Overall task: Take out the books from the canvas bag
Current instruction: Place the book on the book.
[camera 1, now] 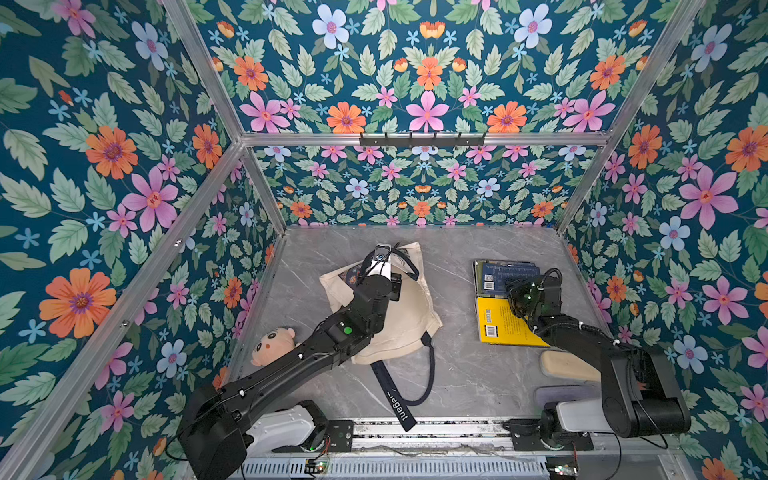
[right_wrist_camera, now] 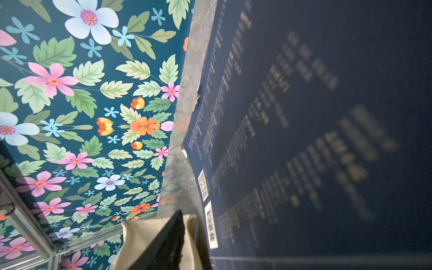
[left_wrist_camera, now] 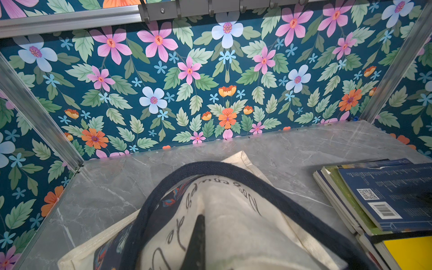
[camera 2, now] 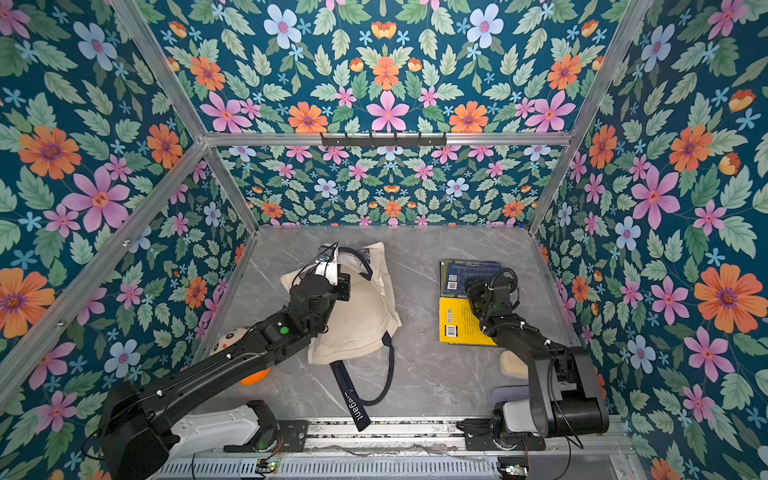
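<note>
Canvas bag clamped in left pincer; right pincer over books, grip unclear.

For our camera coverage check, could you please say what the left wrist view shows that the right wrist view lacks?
Left wrist only: the yellow book, and the navy handle and script lettering of the canvas bag. Right wrist only: the cover text of the dark blue book close up, blurred. Both: that book's barcode and QR code, the marble table, the floral wall.
</note>
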You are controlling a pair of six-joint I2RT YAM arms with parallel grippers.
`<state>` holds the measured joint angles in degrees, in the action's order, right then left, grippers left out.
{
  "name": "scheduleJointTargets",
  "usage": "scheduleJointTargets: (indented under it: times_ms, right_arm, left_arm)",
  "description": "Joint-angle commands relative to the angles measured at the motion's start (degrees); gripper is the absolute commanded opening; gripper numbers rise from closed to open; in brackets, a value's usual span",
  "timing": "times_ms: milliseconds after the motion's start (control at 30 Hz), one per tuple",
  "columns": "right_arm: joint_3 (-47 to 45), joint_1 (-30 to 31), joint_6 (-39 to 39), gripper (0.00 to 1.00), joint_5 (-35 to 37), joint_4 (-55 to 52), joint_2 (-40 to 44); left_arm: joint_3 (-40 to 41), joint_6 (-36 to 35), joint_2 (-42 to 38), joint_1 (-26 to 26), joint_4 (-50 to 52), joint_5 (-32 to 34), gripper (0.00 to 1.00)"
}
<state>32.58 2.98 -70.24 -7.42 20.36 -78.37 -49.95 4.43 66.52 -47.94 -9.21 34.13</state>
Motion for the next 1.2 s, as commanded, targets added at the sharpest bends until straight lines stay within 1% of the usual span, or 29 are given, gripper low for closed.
scheduleJointTargets:
  times_ms: [0,167,233,333,433,600,700,800,933,1167]
  right_arm:
    - [0.1,-0.1,-0.6,0.60,-0.3,-4.2,1.9]
    - [1.3,-0.1,0.8,0.60,0.3,-5.6,2.4]
    - [2.9,-0.3,2.7,0.60,-1.0,-5.6,1.6]
    - [6.0,-0.8,4.3,0.60,-2.3,-9.1,0.0]
    - [6.2,-1.6,3.7,0.60,-3.3,-8.5,-1.8]
    - [4.2,-2.8,2.0,0.61,-7.5,-6.3,-3.4]
    - [2.3,-2.8,1.1,0.61,-8.2,-4.6,-2.3]
    - [1.9,-2.9,1.6,0.62,-8.1,-6.5,-0.5]
    - [0.8,-2.9,2.2,0.67,-8.2,-8.7,2.6]
    - [0.0,-2.9,3.4,0.70,-7.7,-13.4,8.0]
  left_arm:
    - [-0.3,0.0,-0.2,0.0,-2.4,0.1,0.00]
    - [-0.4,0.0,-0.1,0.0,-2.4,0.0,0.00]
    - [-0.4,0.0,-0.1,0.0,-2.4,0.0,0.00]
    - [-0.4,0.0,-0.1,0.0,-2.3,0.0,0.00]
    - [-0.4,-0.1,-0.2,0.0,-2.3,0.0,0.00]
    - [-0.4,-0.3,-0.3,0.0,-2.3,0.1,0.00]
    - [-0.4,-0.3,-0.1,0.0,-2.3,0.1,0.00]
    - [-0.4,-0.3,-0.1,0.0,-2.3,0.0,0.00]
    - [-0.4,-0.4,-0.2,0.0,-2.2,0.1,0.00]
    - [-0.6,-0.4,0.2,0.0,-2.1,0.0,0.00]
